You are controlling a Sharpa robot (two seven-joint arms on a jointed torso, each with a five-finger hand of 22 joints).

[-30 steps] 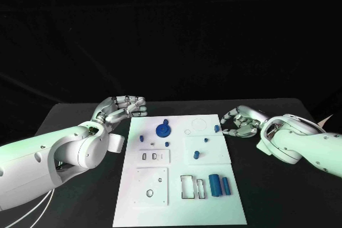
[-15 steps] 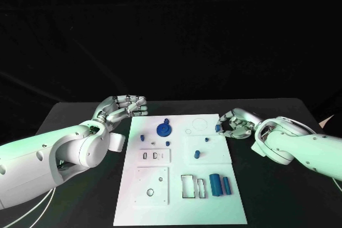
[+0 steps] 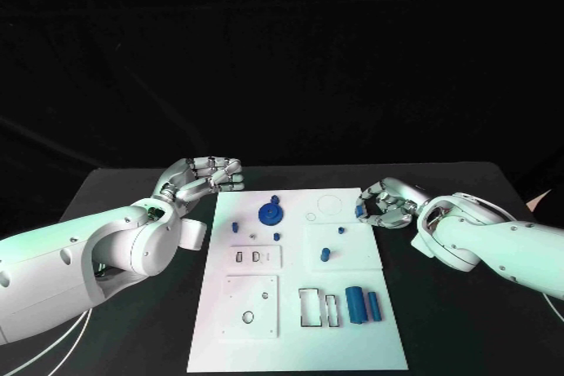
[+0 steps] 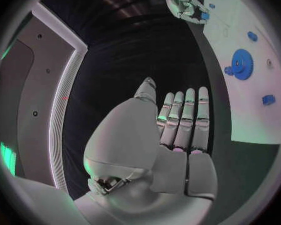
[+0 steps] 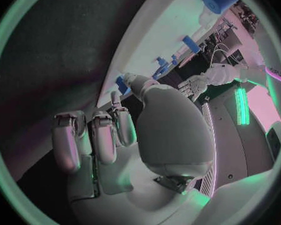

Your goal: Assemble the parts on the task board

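Note:
The white task board [image 3: 353, 343] lies mid-table, also seen in the left wrist view [image 4: 268, 35]. My right hand [image 3: 385, 203] sits at its right edge with curled fingers. Its thumb and a fingertip are around a small blue part [image 3: 359, 210] that stands on the board; the part shows at the thumb tip [image 5: 122, 82] and at the far hand's fingertips [image 4: 205, 16]. My left hand [image 3: 202, 177] hovers just off the board's far left corner, holding nothing, its fingers [image 4: 184, 120] stretched side by side. A blue gear [image 3: 270, 212] lies near it.
Small blue pieces stand on the board [image 3: 233, 227], [image 3: 276, 236], [image 3: 341, 228], [image 3: 324, 253]. A blue cylinder [image 3: 353, 304] and a blue bar [image 3: 372, 307] lie by the rectangular slots near the front. Black table [image 3: 470, 327] surrounds the board.
My right hand has moved slightly left at the board's edge and brought its fingertips around the small blue part. The left hand has stayed put.

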